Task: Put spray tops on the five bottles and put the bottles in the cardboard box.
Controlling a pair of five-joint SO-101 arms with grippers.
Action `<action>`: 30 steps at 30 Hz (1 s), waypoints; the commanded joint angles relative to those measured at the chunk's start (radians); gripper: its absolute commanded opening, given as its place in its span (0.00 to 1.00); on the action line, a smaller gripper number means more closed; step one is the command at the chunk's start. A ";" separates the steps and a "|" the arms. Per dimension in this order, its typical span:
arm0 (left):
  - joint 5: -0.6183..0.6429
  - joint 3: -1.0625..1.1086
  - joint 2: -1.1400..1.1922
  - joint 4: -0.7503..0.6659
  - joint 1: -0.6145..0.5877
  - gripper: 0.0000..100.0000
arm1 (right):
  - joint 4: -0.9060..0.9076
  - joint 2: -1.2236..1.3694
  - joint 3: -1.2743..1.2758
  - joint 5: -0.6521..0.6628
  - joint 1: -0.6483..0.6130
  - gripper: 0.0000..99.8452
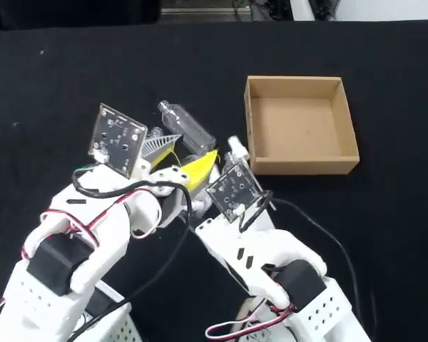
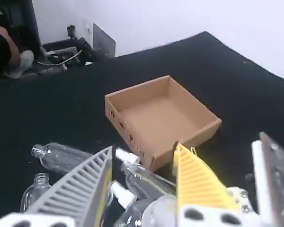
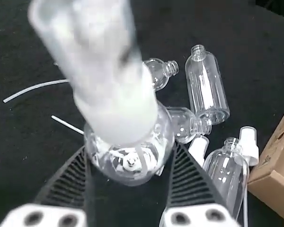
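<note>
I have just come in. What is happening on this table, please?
The right gripper is shut on one clear bottle. The left gripper hangs open above the loose bottles, several with bare necks, that lie beside the cardboard box. No bottle is in the box yet.

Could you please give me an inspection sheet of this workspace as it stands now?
Surface: black table, dark and plain.
Job's things: open brown cardboard box holds no bottles; clear plastic bottles lie uncapped beside it, white spray tops among them.
Clutter: thin white tube on the table.
Grippers: left gripper open over the pile; right gripper shut on one clear bottle.
Cables: black cable runs across the table toward its near edge.
Surroundings: white wall and assorted gear behind the table.
</note>
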 commanded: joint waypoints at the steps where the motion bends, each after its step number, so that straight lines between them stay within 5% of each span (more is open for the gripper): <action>1: -0.008 0.035 -0.009 -0.110 -0.008 0.20 | -0.026 0.002 -0.062 0.006 -0.003 0.01; 20: -0.008 0.125 0.103 -0.284 -0.004 0.20 | -0.025 0.002 -0.062 0.008 -0.003 0.01; 30: -0.008 -0.142 0.112 -0.273 -0.012 0.20 | -0.025 0.004 -0.062 0.009 -0.003 0.01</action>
